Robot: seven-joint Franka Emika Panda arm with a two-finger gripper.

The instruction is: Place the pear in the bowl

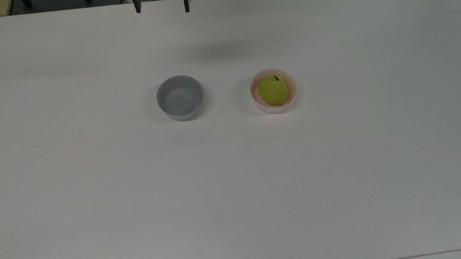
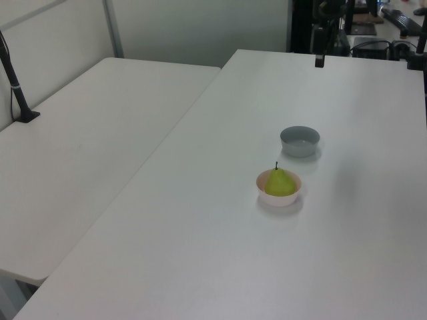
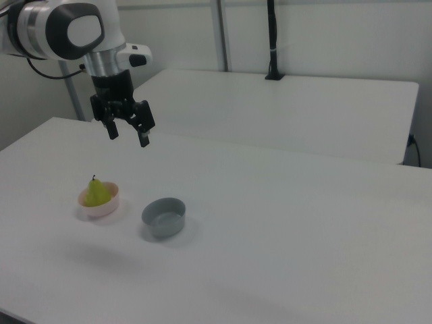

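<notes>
Since pear (image 1: 273,90) sits in pink bowl (image 1: 293,99) mid-worktop | gripper (image 3: 127,132) spread, empty | just retreat clear, no bumping

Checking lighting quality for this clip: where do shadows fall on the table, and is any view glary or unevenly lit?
Top view: light is soft and even, with a faint blurred shadow on the white table above the pink bowl and no glare. Left view: a thin shadow beside the grey bowl. Right view: diffuse dark patches beneath both bowls; the pear and open gripper are evenly lit.
</notes>
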